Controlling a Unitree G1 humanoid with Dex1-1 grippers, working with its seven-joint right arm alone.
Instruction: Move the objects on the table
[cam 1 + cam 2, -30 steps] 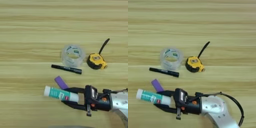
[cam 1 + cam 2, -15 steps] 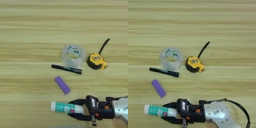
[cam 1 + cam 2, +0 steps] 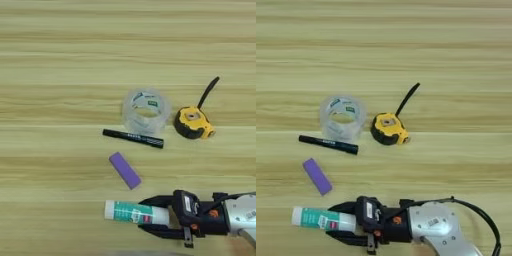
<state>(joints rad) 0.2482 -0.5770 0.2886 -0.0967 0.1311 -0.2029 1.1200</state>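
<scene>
The white-green glue stick [image 3: 132, 212] lies flat near the table's front edge. My right gripper [image 3: 141, 215] reaches in from the bottom right and is open. Its black fingers [image 3: 159, 201] straddle the stick's right end, and the lower finger stands a little clear of it. The purple eraser block [image 3: 124, 170] lies just above and to the left of the stick. Further back are the black marker [image 3: 133, 138], the clear tape roll [image 3: 145, 111] and the yellow tape measure [image 3: 193, 123] with its black strap. The gripper [image 3: 331, 221] and the glue stick [image 3: 316, 218] also show in the right eye view.
The wooden table [image 3: 60, 60] spreads bare to the back and left. The silver forearm [image 3: 438, 232] with its black cable covers the bottom right corner.
The gripper carried the glue stick from beside the eraser down towards the front edge. Since half a second ago the stick has lain still and the fingers have spread apart.
</scene>
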